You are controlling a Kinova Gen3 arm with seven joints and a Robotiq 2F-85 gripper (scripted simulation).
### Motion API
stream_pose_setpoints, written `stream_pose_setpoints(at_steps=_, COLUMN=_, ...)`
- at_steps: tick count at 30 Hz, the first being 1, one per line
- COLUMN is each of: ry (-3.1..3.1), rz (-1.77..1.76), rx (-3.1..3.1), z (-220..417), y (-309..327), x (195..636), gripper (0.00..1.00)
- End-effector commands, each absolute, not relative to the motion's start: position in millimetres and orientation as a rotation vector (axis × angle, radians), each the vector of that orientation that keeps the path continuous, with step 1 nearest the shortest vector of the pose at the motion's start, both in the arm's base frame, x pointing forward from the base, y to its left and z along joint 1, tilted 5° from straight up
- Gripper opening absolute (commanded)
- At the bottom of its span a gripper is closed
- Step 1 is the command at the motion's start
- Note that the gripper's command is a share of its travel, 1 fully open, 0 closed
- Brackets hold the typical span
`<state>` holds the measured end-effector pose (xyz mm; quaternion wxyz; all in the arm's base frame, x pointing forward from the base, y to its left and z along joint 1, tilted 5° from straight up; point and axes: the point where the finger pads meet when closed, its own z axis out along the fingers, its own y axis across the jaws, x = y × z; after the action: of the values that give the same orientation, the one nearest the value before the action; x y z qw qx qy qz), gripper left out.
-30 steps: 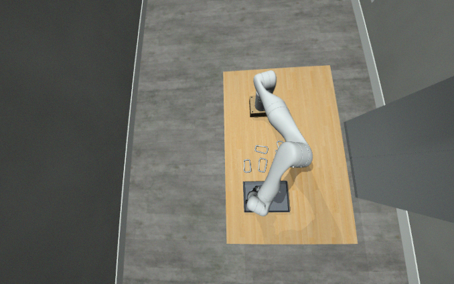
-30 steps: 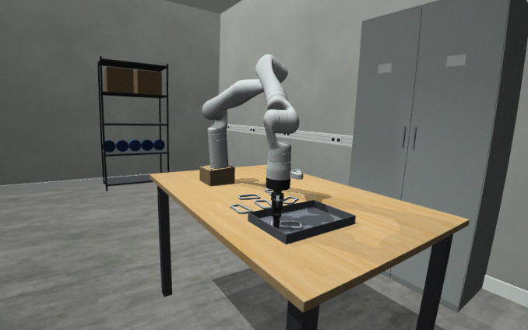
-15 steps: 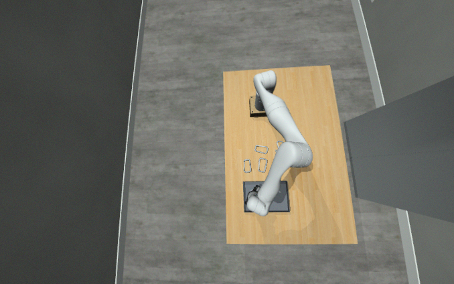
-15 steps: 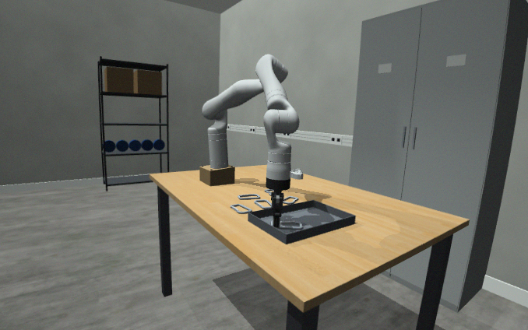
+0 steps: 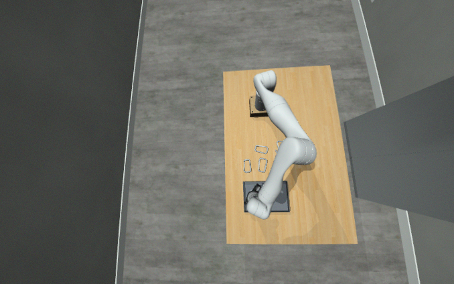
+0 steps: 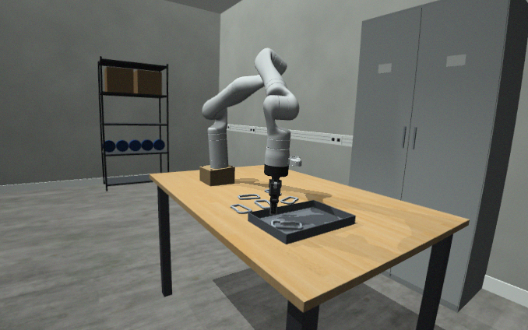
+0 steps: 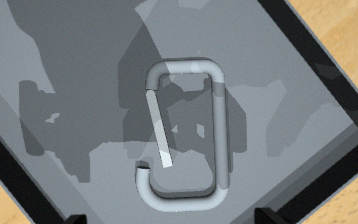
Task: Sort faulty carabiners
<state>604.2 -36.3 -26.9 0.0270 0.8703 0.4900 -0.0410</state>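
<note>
Grey tray (image 5: 279,207) (image 6: 319,233) (image 7: 305,30) holds one carabiner (image 7: 220,135), gate angled inward, unlatched. My gripper (image 6: 273,212) stands fully open above the tray, grasping nothing. Five carabiners lie outside, on the desk (image 5: 241,228) (image 6: 311,268).

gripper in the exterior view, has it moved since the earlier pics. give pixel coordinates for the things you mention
Yes, upward: the gripper (image 5: 256,188) (image 6: 273,212) (image 7: 171,218) has risen against the tray (image 5: 288,201) (image 6: 321,232) (image 7: 316,55); its fingertips were lower, down inside the tray's outline by the carabiner (image 6: 290,226) (image 7: 220,130).
</note>
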Motion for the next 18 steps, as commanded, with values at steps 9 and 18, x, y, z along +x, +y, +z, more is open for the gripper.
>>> stream_pose_setpoints(at_steps=9, ry=1.517, rz=-0.069, rx=2.676, z=32.9, y=-25.5, x=616.3, gripper=1.0)
stream_pose_setpoints(at_steps=18, ry=1.514, rz=-0.073, rx=2.678, z=35.0, y=-25.2, x=616.7, gripper=1.0)
